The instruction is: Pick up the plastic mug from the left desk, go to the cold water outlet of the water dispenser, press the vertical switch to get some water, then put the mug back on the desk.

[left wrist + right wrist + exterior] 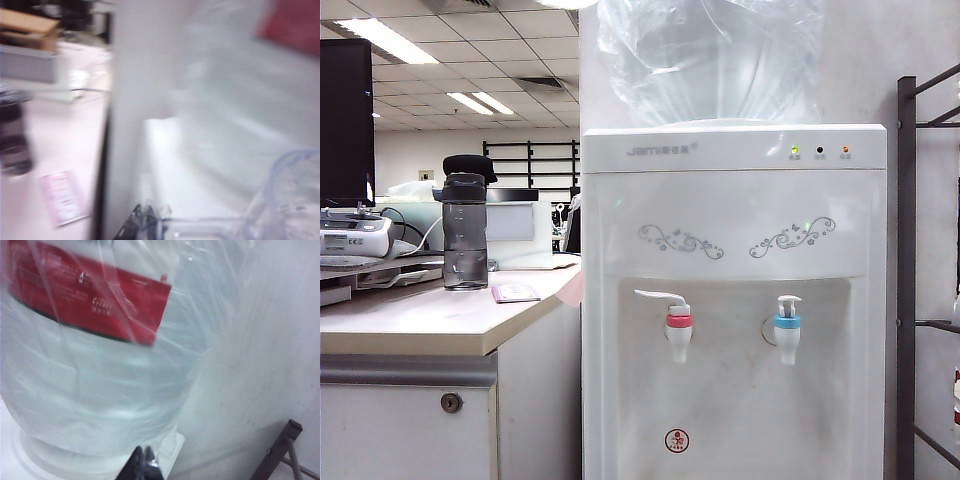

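The left wrist view is blurred. In it my left gripper (150,220) is shut on the thin clear handle (205,220) of the plastic mug (295,200), held beside the water dispenser's white body (150,100). The blur hides whether the mug holds water. The left desk (410,320) lies left of the water dispenser (732,230). The cold water outlet (787,335) with its blue collar carries the vertical switch (788,303). My right gripper (145,460) is shut with nothing in it, close to the big clear bottle (100,380). Neither gripper shows in the exterior view.
A black-lidded bottle (466,222) and a pink card (516,292) sit on the desk, with office gear behind. The red-collared tap (678,330) is left of the blue one. A dark metal rack (907,280) stands right of the dispenser.
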### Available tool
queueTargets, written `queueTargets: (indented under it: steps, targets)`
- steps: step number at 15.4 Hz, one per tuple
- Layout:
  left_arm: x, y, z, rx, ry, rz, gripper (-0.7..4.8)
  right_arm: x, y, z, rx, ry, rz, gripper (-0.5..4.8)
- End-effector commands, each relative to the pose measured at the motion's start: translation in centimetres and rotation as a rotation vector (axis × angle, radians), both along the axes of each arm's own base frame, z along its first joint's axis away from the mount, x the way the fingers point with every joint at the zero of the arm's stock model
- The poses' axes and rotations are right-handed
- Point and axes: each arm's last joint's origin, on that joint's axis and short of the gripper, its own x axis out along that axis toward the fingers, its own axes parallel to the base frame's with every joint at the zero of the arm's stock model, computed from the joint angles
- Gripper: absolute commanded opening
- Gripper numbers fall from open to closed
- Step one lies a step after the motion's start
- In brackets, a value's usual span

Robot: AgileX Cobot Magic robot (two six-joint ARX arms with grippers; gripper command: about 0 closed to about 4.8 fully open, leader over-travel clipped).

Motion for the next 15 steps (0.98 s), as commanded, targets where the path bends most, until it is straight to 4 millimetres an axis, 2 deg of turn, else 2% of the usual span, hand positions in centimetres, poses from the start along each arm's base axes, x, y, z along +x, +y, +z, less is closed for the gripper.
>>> queueTargets:
  steps: [1, 4, 5, 6, 8, 11, 14, 15]
  targets:
    - [1.2, 3.0, -0.8, -0.033, -0.037, 0.121, -0.06, -0.4, 0.0, 0.4, 0.007, -0.023, 0.026, -0.05]
    - [2.6, 5.2, -2.7, -0.051, -0.069, 0.180, -0.06, -0.7, 0.0, 0.5, 0.008, -0.026, 0.026, -0.05]
    - [3.2, 6.3, -4.1, -0.052, -0.073, 0.209, -0.06, -0.8, 0.0, 0.6, 0.008, -0.030, 0.026, -0.05]
    - [4.1, 7.3, -6.4, -0.039, -0.056, 0.256, -0.06, -1.0, 0.0, 0.7, 0.009, -0.039, 0.026, -0.05]
    - [5.1, 8.2, -8.4, -0.036, -0.052, 0.294, -0.06, -1.4, 0.0, 0.9, 0.010, -0.051, 0.026, -0.05]
    - [6.7, 8.7, -11.5, -0.008, -0.038, 0.328, -0.06, -1.7, -0.1, 1.0, 0.010, -0.058, 0.026, -0.05]
    - [9.5, 8.9, -15.6, 0.007, 0.006, 0.332, -0.06, -2.0, -0.1, 1.2, 0.011, -0.066, 0.027, -0.05]
    - [10.9, 8.6, -18.0, 0.001, -0.008, 0.333, -0.06, -2.2, -0.1, 1.2, 0.011, -0.067, 0.028, -0.05]
